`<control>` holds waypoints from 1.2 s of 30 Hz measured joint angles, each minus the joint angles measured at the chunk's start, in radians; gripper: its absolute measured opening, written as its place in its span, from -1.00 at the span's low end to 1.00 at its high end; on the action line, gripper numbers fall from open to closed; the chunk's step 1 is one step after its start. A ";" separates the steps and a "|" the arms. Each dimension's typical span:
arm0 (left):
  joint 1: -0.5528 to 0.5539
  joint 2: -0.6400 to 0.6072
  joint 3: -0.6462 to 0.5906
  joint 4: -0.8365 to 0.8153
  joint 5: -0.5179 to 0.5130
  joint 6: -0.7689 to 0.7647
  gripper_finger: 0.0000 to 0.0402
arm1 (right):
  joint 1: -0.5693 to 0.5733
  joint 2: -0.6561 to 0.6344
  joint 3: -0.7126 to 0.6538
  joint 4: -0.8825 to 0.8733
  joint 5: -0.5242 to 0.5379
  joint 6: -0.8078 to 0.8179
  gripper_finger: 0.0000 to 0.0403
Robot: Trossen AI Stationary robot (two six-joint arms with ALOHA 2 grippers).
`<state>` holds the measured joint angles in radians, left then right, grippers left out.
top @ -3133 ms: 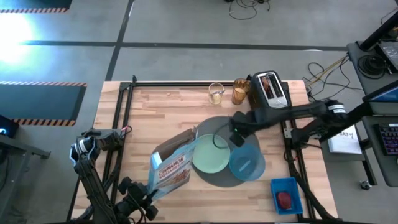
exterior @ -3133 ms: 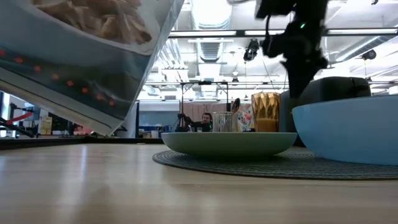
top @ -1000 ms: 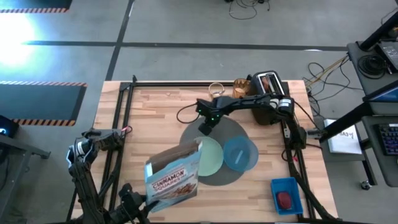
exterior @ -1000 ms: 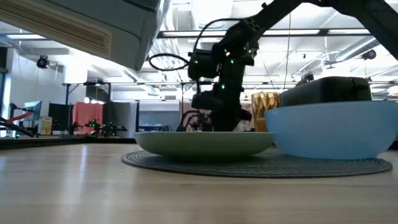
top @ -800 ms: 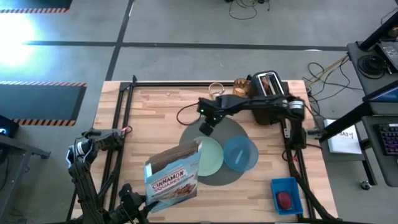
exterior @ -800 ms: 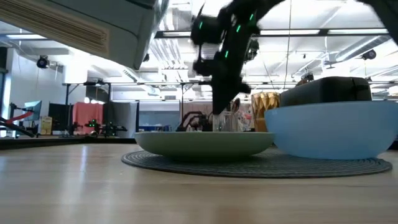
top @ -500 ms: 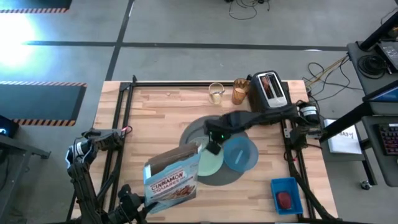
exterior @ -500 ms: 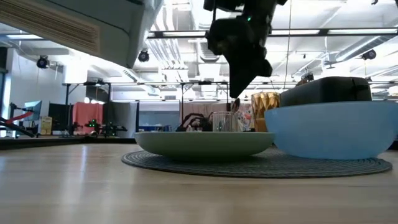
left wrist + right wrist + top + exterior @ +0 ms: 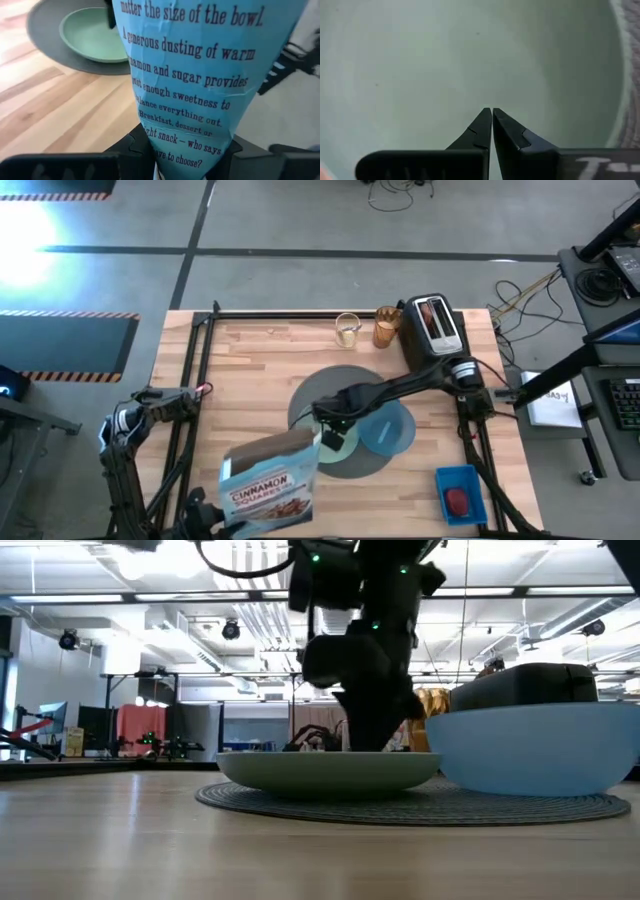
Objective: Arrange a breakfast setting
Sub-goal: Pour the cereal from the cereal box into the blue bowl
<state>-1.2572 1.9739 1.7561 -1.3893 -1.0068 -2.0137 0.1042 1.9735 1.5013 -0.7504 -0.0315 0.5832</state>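
This is a robotics lab: open ceiling pipes (image 9: 250,615), a concrete floor (image 9: 300,220) with loose cables (image 9: 400,195), computer desks.

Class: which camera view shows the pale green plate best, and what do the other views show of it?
The left wrist view: the pale green plate shows nearly whole on the mat. In the high view the cereal box and right tool cover much of it. The low view shows it edge-on. The right wrist view shows only its surface.
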 joint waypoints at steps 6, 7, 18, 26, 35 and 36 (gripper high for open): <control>-0.006 0.000 0.000 0.028 -0.004 0.044 -0.52 | -0.017 0.090 0.059 -0.006 -0.037 -0.052 -0.96; -0.005 0.000 0.000 0.029 -0.006 0.050 -0.52 | -0.026 0.105 0.067 -0.009 -0.045 -0.060 -0.96; -0.006 0.002 0.000 0.045 -0.007 0.054 -0.52 | -0.160 0.195 0.151 -0.018 -0.091 -0.142 -0.96; -0.006 0.002 0.000 0.055 -0.009 0.064 -0.52 | -0.177 0.182 0.225 -0.063 -0.058 -0.184 -0.96; -0.009 0.002 0.000 0.081 0.065 0.100 -0.52 | -0.131 0.000 0.265 -0.196 0.197 -0.193 -0.94; -0.009 0.002 0.000 0.082 0.078 0.100 -0.52 | -0.131 -0.029 0.263 -0.205 0.211 -0.192 -0.93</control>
<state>-1.2667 1.9762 1.7561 -1.3072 -0.9288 -1.9135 -0.0271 1.9445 1.7644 -0.9550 0.1796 0.3912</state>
